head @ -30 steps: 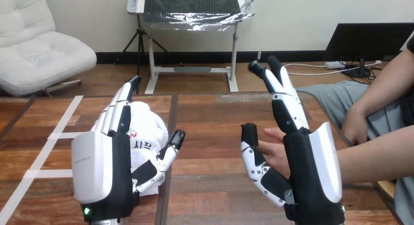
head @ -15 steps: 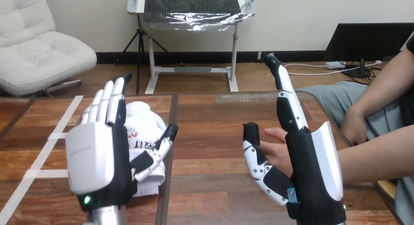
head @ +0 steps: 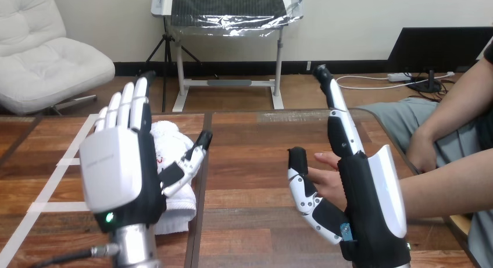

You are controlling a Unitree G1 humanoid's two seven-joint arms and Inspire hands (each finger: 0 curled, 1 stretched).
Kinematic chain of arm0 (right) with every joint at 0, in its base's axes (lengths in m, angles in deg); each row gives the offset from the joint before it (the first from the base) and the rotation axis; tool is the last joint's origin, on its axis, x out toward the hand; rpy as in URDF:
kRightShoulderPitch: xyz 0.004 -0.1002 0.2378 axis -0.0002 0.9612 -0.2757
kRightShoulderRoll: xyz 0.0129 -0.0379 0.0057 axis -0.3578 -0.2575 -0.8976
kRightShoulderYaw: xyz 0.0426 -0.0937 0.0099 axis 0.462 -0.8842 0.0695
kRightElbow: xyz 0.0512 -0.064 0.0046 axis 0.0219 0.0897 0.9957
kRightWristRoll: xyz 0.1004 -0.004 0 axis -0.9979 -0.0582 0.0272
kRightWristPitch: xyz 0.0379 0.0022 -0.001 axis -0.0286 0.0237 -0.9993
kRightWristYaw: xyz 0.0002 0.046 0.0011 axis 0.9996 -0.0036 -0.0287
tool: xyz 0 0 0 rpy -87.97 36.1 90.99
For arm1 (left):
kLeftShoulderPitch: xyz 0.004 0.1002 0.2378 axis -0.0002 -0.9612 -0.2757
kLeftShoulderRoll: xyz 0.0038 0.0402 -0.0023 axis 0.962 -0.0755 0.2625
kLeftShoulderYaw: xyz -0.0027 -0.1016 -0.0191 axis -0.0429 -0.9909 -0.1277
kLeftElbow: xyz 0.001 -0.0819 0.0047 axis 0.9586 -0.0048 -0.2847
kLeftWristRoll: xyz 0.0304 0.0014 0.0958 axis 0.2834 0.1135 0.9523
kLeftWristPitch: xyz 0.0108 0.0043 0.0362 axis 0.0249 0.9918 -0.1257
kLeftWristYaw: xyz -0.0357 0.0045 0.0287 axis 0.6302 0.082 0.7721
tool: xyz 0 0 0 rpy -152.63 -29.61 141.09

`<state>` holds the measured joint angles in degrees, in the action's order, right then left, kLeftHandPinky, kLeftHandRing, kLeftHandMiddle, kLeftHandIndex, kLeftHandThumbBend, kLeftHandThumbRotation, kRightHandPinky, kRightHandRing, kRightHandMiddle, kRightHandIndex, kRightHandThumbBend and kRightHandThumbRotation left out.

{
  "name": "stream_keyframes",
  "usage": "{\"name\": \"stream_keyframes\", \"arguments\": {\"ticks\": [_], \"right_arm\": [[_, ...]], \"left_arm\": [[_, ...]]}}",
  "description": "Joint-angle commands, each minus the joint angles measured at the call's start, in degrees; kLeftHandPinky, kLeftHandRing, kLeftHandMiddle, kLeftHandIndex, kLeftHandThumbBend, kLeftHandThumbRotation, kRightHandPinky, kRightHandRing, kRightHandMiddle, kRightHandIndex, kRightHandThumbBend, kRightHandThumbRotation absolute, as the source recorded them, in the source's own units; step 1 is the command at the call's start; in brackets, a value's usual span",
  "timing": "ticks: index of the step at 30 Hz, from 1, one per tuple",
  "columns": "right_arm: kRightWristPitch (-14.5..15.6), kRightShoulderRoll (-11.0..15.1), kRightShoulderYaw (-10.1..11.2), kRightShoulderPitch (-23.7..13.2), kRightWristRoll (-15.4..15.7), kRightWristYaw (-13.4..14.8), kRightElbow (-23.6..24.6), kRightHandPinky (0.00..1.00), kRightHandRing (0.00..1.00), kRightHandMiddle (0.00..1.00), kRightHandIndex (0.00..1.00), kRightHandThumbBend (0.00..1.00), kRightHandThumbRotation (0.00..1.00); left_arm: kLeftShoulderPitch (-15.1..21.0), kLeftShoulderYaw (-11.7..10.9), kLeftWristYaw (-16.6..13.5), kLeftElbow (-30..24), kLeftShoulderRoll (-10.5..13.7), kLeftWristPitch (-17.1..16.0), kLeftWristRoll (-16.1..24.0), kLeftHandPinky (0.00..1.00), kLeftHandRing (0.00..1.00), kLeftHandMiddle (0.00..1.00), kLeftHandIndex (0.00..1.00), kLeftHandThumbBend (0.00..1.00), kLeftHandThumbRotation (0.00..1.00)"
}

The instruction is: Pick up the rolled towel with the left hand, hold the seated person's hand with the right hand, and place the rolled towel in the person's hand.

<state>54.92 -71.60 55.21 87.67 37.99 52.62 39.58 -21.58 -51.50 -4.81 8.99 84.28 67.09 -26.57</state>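
A white rolled towel (head: 174,141) with small red and black print lies on the wooden table (head: 256,146), left of centre. My left hand (head: 119,175) stands upright in front of it, open, fingers straight up and thumb out to the right across the towel's front. My right hand (head: 366,186) is open too, fingers pointing away and thumb (head: 302,181) spread left. The person's hand (head: 325,178) lies between that thumb and my palm, touching the palm side; no finger of mine curls round it. Their forearm (head: 447,189) runs off to the right.
White tape lines (head: 70,157) mark the table's left part. A seam (head: 203,157) runs front to back down the table beside the towel. The person's other hand (head: 421,152) rests on their lap past the table's right edge.
My left hand has risen and moved forward, away from me, and its fingers have spread; more of the towel's top shows. My right hand's fingers have closed together side by side; the person's hand stays put.
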Motion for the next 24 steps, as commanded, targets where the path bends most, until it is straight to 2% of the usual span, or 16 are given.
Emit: {"name": "stream_keyframes", "arguments": {"ticks": [1,12,24], "right_arm": [[-0.13,-0.13,0.70,-3.69,-0.23,-0.15,1.09,1.00,1.00,1.00,1.00,0.00,0.00],[-0.24,-0.13,0.92,-4.02,-0.04,-0.04,0.64,1.00,1.00,1.00,1.00,0.00,0.00],[0.42,0.06,1.01,-4.10,0.49,-0.37,0.86,1.00,1.00,1.00,1.00,0.00,0.00]], "left_arm": [[4.63,1.50,1.25,0.44,1.20,2.53,0.86,0.85,0.89,0.91,0.92,0.71,0.62],[7.98,3.61,2.56,3.41,1.95,8.90,2.72,0.84,0.88,0.90,0.92,0.75,0.66],[12.14,5.91,7.78,6.17,1.46,17.93,4.16,0.87,0.91,0.93,0.97,0.80,0.78]]}}
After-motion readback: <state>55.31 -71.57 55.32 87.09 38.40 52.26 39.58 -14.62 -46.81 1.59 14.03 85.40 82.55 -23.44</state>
